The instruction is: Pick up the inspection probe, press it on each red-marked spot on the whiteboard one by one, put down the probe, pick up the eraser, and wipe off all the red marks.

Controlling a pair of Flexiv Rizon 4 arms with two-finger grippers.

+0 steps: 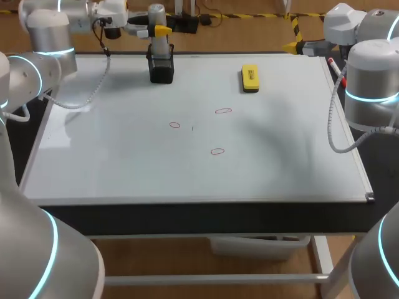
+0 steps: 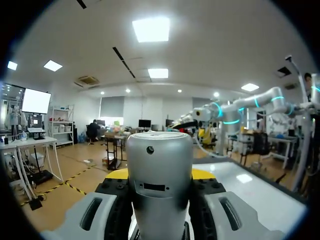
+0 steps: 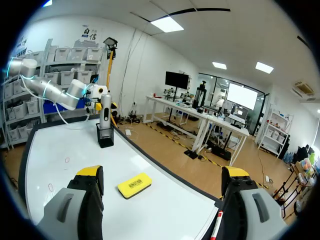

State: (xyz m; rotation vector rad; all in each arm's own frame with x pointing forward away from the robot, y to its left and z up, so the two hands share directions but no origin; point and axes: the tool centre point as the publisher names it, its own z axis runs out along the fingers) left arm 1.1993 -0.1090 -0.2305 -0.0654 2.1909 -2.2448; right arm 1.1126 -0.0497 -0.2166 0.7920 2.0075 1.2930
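Upright probe in black holder; eraser apart.

Right gripper, fingers wide apart, above whiteboard; yellow eraser just ahead, probe upright in holder beyond.

Silver probe, yellow eraser, red marks
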